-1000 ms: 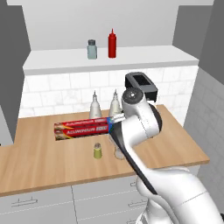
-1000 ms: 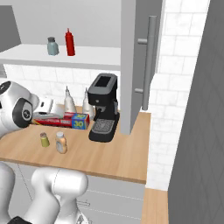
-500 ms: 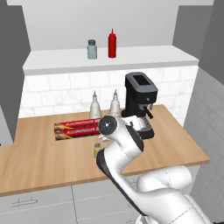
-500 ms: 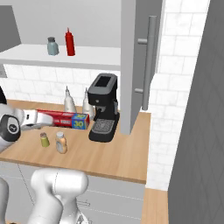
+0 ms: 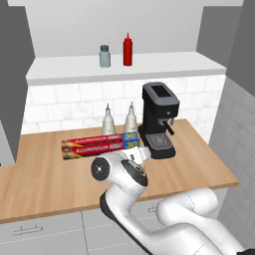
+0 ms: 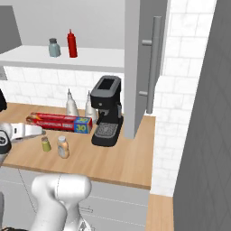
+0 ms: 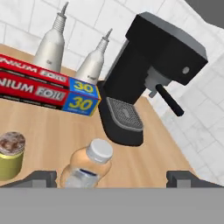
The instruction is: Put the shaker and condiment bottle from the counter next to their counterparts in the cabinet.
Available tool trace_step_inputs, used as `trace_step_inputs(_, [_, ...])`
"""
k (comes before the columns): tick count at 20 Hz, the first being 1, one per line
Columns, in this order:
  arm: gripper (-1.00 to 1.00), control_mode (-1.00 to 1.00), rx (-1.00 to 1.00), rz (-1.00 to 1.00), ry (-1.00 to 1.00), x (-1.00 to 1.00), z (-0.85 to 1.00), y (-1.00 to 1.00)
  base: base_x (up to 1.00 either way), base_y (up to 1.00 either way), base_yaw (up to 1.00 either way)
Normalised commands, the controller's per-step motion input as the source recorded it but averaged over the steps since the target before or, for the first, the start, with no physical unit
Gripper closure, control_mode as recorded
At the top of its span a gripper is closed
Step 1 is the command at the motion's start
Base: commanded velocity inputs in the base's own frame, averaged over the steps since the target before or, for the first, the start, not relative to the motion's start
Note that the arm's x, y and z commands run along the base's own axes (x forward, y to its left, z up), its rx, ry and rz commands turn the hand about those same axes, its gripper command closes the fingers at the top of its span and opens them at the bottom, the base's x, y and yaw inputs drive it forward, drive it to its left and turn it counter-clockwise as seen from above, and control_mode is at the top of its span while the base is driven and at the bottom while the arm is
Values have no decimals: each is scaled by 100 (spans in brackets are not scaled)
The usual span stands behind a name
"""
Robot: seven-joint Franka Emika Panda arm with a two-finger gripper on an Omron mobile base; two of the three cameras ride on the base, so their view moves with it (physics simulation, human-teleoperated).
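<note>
The pincer is spread wide just above the condiment bottle, with the shaker seen beside it on the table.

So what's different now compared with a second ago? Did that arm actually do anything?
The arm folded down toward the counter. Its gripper now hangs open, low over the condiment bottle, with the shaker just beside it. Nothing has been grasped. Both bottles stand where they were, as do the foil box, the coffee machine and the two counterparts on the cabinet shelf.
</note>
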Motion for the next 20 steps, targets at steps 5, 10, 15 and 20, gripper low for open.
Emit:
trace_step_inputs(5, [-100,-100,-3,-11,-23,0,-33,51,0,0,0])
trace_step_inputs(10, [-100,-100,3,-13,-23,0,-26,41,0,0,0])
trace_step_inputs(15, [-100,-100,18,-12,0,3,-1,40,0,0,0])
trace_step_inputs(20, [-100,-100,8,-5,-2,7,-28,14,0,0,0])
